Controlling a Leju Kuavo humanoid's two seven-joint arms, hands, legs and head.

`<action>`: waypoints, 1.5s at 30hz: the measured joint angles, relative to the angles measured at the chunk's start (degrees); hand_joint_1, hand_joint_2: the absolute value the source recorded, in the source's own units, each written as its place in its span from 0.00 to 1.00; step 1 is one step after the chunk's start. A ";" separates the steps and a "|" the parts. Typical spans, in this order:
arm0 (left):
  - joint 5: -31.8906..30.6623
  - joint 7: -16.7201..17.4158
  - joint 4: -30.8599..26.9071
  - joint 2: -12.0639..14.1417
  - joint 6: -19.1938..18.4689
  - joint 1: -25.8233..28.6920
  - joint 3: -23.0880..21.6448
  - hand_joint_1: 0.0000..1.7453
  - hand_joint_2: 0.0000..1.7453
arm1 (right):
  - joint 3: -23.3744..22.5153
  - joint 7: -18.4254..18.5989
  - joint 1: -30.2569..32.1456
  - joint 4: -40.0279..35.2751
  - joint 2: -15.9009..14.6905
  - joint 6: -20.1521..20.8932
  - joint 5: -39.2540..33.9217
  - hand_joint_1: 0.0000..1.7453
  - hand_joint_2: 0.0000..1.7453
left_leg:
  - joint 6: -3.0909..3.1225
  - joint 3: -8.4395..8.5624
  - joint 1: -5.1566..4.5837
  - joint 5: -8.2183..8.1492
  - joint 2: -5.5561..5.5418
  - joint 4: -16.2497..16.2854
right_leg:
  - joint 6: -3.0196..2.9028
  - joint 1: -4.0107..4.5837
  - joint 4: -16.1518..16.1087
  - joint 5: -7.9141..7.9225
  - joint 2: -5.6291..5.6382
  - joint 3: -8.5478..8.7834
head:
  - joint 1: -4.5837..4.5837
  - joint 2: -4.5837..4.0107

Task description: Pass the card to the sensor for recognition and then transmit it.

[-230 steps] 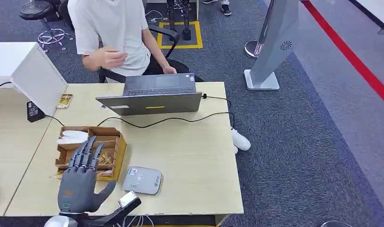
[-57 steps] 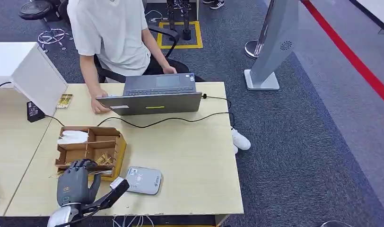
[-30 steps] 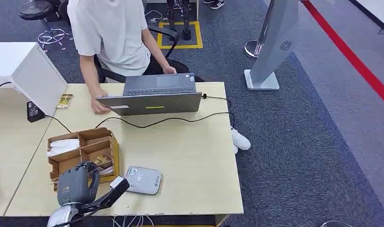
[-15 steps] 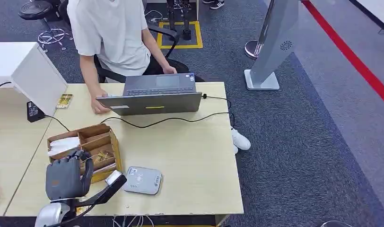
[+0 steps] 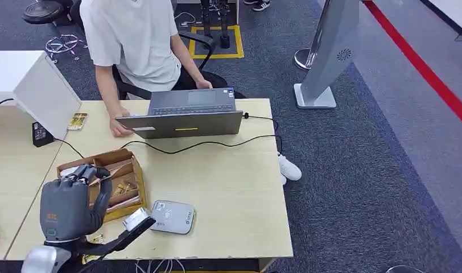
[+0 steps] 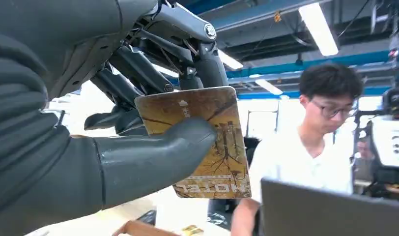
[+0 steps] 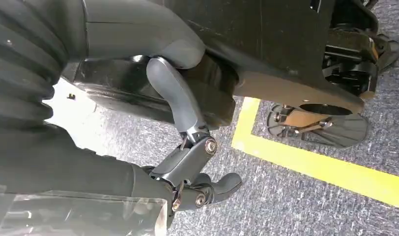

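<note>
My left hand [image 5: 69, 203] is raised above the table's near left corner, beside the cardboard box [image 5: 122, 183]. Its thumb and fingers pinch a brown patterned hotel card [image 6: 227, 167], which stands upright in the left wrist view. The grey-white card sensor [image 5: 172, 216] lies flat on the table, to the right of this hand and lower than it. My right hand [image 7: 197, 189] hangs over the carpet with its fingers curled in and nothing in them.
A person in a white shirt [image 5: 135, 40] sits behind an open laptop [image 5: 183, 116] at the table's far edge; a black cable [image 5: 217, 143] crosses the table. A white box [image 5: 44, 94] stands far left. The compartmented cardboard box holds more cards.
My left hand has risen with the card. The box was turned askew about a second ago. The sensor has not moved.
</note>
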 joint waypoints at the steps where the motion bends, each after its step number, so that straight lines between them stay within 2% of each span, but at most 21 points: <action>1: 0.44 0.00 -0.70 0.11 -0.44 -0.41 -0.33 1.00 1.00 | 0.00 -0.02 0.01 0.00 0.00 0.02 0.02 0.00 1.00 | 0.00 0.00 0.00 0.00 -0.01 0.00 | 0.00 0.00 0.00 0.00 -0.01 -0.01 | 0.00 0.00; 4: -0.33 1.80 -1.81 -0.02 -0.94 -3.57 -0.65 1.00 1.00 | 0.24 0.00 -0.05 0.00 0.00 0.15 1.43 0.00 1.00 | 0.01 0.00 0.00 0.02 -0.02 0.02 | 0.00 0.00 0.00 0.01 -0.03 -0.01 | 0.02 0.00; 7: -6.39 5.36 -0.45 -0.83 0.79 -9.71 -0.57 1.00 1.00 | 0.33 0.07 -0.22 0.00 0.00 0.66 6.83 0.00 1.00 | 0.05 0.02 0.00 0.07 -0.04 0.02 | -0.03 0.00 0.00 0.05 -0.10 0.03 | 0.00 0.00; 12: -7.14 5.55 -0.01 -0.94 1.25 -10.57 -0.52 1.00 1.00 | 0.35 0.09 -0.25 0.00 0.00 0.70 7.37 0.00 1.00 | 0.05 0.03 0.00 0.07 -0.04 0.03 | -0.03 0.00 0.00 0.05 -0.10 0.01 | 0.02 0.00; 13: -11.89 5.47 8.13 -1.36 6.92 -18.90 1.13 1.00 1.00 | 0.44 0.55 -0.50 -0.02 0.06 0.90 12.21 0.00 1.00 | 0.07 0.00 0.00 0.26 -0.25 0.03 | 0.04 0.00 0.02 0.11 -0.29 0.09 | 0.09 0.00; 14: -12.92 4.77 21.56 -1.62 11.06 -28.07 4.44 1.00 1.00 | 0.52 0.44 -0.55 -0.07 0.09 0.90 13.75 0.00 1.00 | 0.01 0.03 0.01 0.30 -0.11 0.02 | -0.05 0.01 0.07 0.29 -0.15 0.17 | 0.07 0.00; 15: -12.94 4.61 24.23 -1.70 11.54 -29.48 4.83 1.00 1.00 | 0.57 0.40 -0.54 -0.07 0.09 0.90 13.75 0.00 1.00 | 0.01 0.04 0.01 0.30 -0.10 0.02 | -0.05 0.01 0.07 0.29 -0.13 0.16 | 0.04 0.00; 20: -12.99 4.44 29.72 -2.14 12.07 -31.86 5.62 1.00 1.00 | 0.72 0.33 -0.54 -0.13 0.09 0.90 13.75 0.00 1.00 | 0.03 -0.02 0.00 0.28 -0.10 0.02 | -0.04 0.01 0.05 0.27 -0.12 0.13 | 0.04 0.00; 27: -12.99 4.66 32.44 -2.43 11.78 -32.73 5.86 1.00 1.00 | 0.74 0.33 -0.55 -0.15 0.09 0.92 13.75 0.00 1.00 | 0.03 -0.05 0.00 0.27 -0.10 0.02 | -0.03 0.01 0.04 0.26 -0.12 0.05 | 0.04 0.00; 31: -13.01 9.20 36.23 -2.01 10.08 -35.60 5.36 1.00 1.00 | 0.74 0.70 -0.60 -0.15 0.09 1.40 13.57 0.00 1.00 | 0.03 -0.06 0.01 0.29 -0.11 0.03 | -0.04 0.01 0.04 0.26 -0.14 -0.06 | 0.04 0.00; 35: -13.01 11.19 41.34 -1.44 10.10 -39.55 3.64 1.00 1.00 | 0.74 0.87 -0.65 -0.15 0.09 1.70 13.27 0.00 1.00 | 0.03 -0.08 0.01 0.29 0.00 0.03 | -0.04 0.01 0.05 0.28 0.00 -0.06 | 0.02 0.00; 36: -13.01 11.48 42.87 -1.38 10.27 -40.73 2.86 0.00 1.00 | 0.74 0.90 -0.65 -0.15 0.09 1.75 13.14 0.00 1.00 | 0.03 -0.09 0.01 0.29 -0.03 0.05 | -0.03 0.01 0.05 0.28 -0.02 -0.05 | 0.09 0.00; 40: -13.01 11.12 44.66 -1.29 9.53 -42.92 1.33 0.00 1.00 | 0.74 1.03 -0.67 -0.15 0.07 1.77 12.59 0.00 1.00 | 0.03 -0.08 0.00 0.27 0.02 0.04 | -0.03 0.00 0.05 0.28 0.05 0.03 | 0.07 0.00; 45: -13.01 9.64 44.85 -1.27 8.50 -43.12 1.23 0.00 1.00 | 0.74 0.98 -0.66 -0.15 0.07 1.75 12.55 0.00 1.00 | 0.02 -0.09 0.00 0.26 0.01 0.04 | -0.03 0.01 0.05 0.28 0.06 0.03 | 0.09 0.00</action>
